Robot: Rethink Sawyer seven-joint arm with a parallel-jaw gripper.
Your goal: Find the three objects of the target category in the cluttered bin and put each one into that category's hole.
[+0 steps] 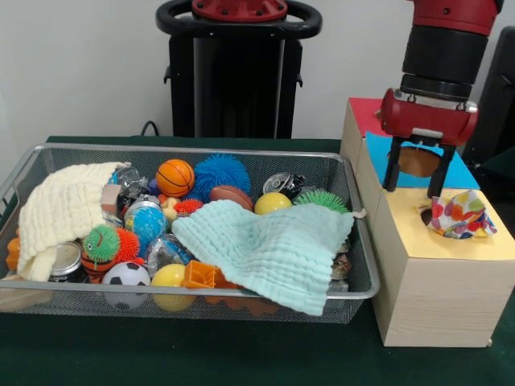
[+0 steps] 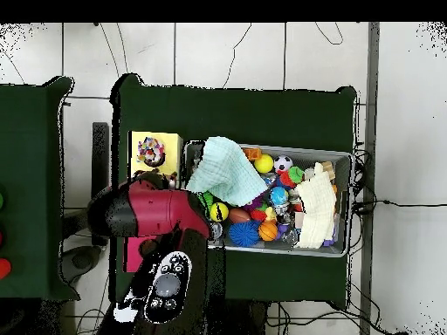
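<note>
Front view: the gripper (image 1: 418, 178) hangs over the wooden box (image 1: 438, 297) to the right of the wire bin (image 1: 354, 241). Its two black fingers (image 1: 392, 169) point down and stand apart, with nothing clamped between them. Their tips hover just above the box's yellow panel (image 1: 467, 241). A brown round thing shows behind the fingers, but what it is cannot be told. A crumpled cloth with coloured dots (image 1: 460, 215) sits on the yellow panel, at a dark hole, just right of the fingers. Behind the yellow panel lie a blue panel (image 1: 459, 170) and a red panel (image 1: 366, 114).

The bin is full. A mint-green cloth (image 1: 269, 251) is draped over the front right part, its edge hanging over the rim. A cream cloth (image 1: 58, 213) covers the left end. Between them lie a small basketball (image 1: 175, 177), a blue spiky ball (image 1: 220, 174), a brown football (image 1: 232, 195), a yellow ball (image 1: 272, 203), a green spiky ball (image 1: 324, 199), a globe ball (image 1: 146, 223), a soccer ball (image 1: 126, 274) and a tin can (image 1: 66, 260).

Overhead view: the red arm (image 2: 157, 214) covers most of the box, and the gripper itself is hidden beneath it. The dotted cloth (image 2: 151, 151) lies on the yellow panel (image 2: 170, 144), beside the bin (image 2: 342, 205). The mint-green cloth (image 2: 224, 172) lies at the bin's end nearest the box, and the cream cloth (image 2: 319, 206) lies toward the other end.
</note>
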